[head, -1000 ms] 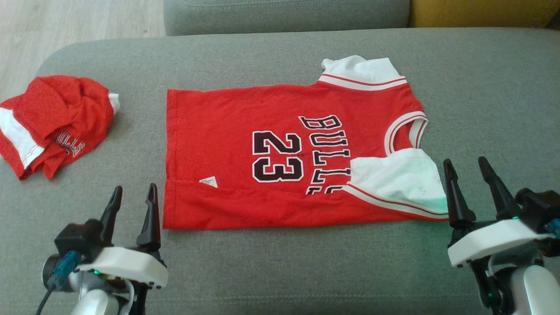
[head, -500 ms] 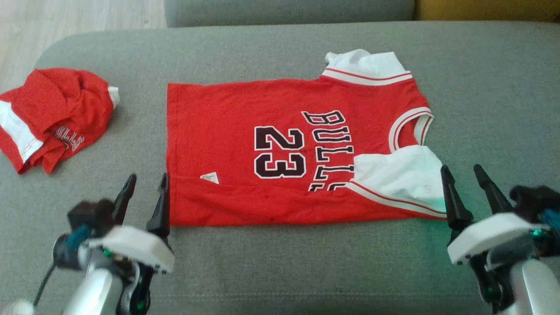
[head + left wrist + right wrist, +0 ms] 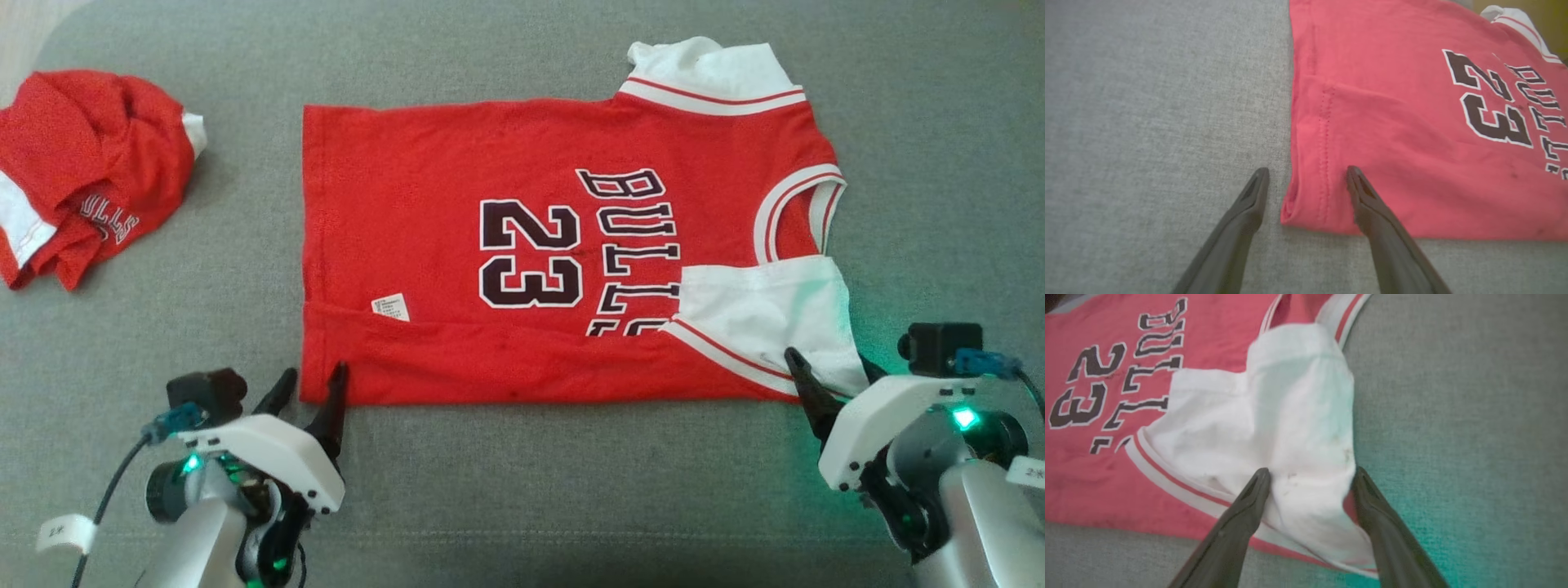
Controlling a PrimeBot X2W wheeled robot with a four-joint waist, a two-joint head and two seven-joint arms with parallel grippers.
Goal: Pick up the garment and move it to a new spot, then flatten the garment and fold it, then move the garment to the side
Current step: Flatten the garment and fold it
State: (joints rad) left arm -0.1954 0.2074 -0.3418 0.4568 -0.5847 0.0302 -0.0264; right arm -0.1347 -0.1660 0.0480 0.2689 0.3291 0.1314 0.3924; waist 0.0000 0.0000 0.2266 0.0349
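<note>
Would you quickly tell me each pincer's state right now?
Left pincer: open, astride a corner of the jersey, holding nothing.
Right pincer: open over the white sleeve, holding nothing.

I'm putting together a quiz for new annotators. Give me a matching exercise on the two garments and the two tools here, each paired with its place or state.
Column one:
1. jersey
2. other red garment
3. left tool
4. right tool

Column two:
A. open, astride the near white sleeve
B. bunched up at the far left
C. spread flat in the middle
D. open, astride the red hem corner

Pairs: 1-C, 2-B, 3-D, 4-A.
</note>
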